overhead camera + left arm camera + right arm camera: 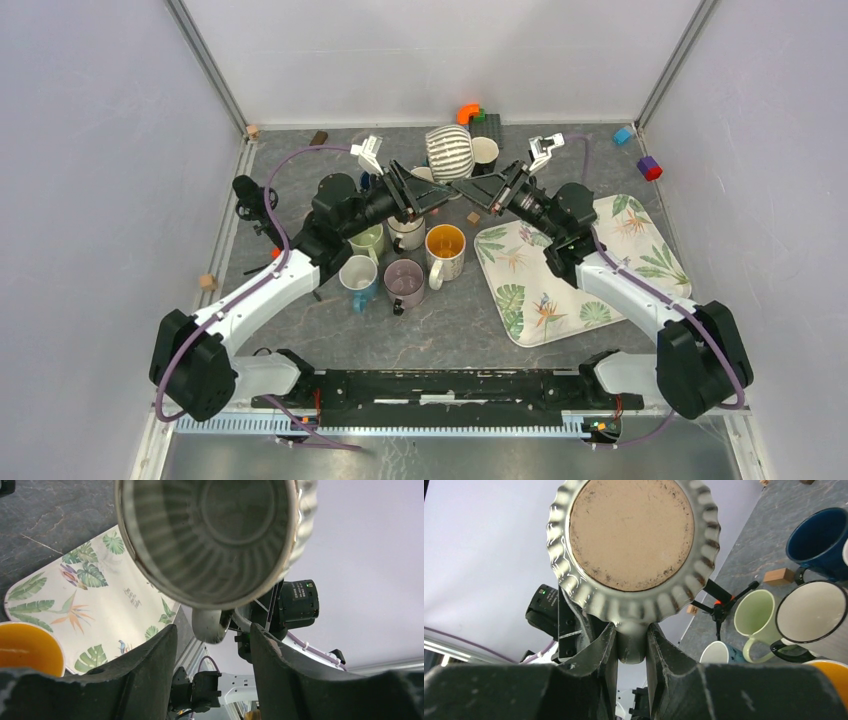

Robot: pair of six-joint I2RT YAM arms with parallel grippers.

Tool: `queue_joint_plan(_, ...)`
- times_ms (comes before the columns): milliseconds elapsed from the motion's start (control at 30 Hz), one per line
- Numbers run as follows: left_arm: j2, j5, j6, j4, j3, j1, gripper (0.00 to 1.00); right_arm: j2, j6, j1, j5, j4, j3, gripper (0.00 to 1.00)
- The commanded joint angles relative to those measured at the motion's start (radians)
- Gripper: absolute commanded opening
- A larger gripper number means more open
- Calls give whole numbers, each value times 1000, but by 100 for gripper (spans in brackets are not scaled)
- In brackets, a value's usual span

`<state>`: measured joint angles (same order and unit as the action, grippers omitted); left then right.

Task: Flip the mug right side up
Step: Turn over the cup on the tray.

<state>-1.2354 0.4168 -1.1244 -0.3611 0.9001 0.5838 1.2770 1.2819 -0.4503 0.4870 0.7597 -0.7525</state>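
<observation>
A ribbed grey-and-white mug (448,152) hangs in the air on its side at the back of the table, between both arms. Its open mouth (210,535) faces the left wrist camera. Its brown base (631,535) faces the right wrist camera. My right gripper (631,627) is shut on the mug's handle (631,645), which points down. My left gripper (212,630) stands with jaws apart just under the mug's rim. The handle's end (210,625) sits above the gap between its fingers, touching neither.
Several mugs stand under the arms: yellow (445,245), mauve (404,282), teal (358,277), pale green (368,240) and white (405,232). A dark cup (484,152) stands behind. A leaf-patterned tray (560,330) lies at the right. Small blocks (650,167) lie along the back edge.
</observation>
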Motion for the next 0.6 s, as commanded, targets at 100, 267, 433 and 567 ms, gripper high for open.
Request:
queue_joint_plan(100, -21, 50, -61, -100, 12, -5, 54, 1, 14, -34, -13, 160, -56, 0)
queue_joint_plan(267, -21, 63, -71, -116, 13, -6, 42, 2, 13, -51, -22, 159, -57, 0)
queue_joint_plan(433, -3, 81, -70, -126, 6, -7, 43, 8, 19, -57, -25, 157, -57, 0)
queue_joint_plan(567, 21, 77, -64, -113, -4, -6, 40, 16, 20, -60, -23, 158, -70, 0)
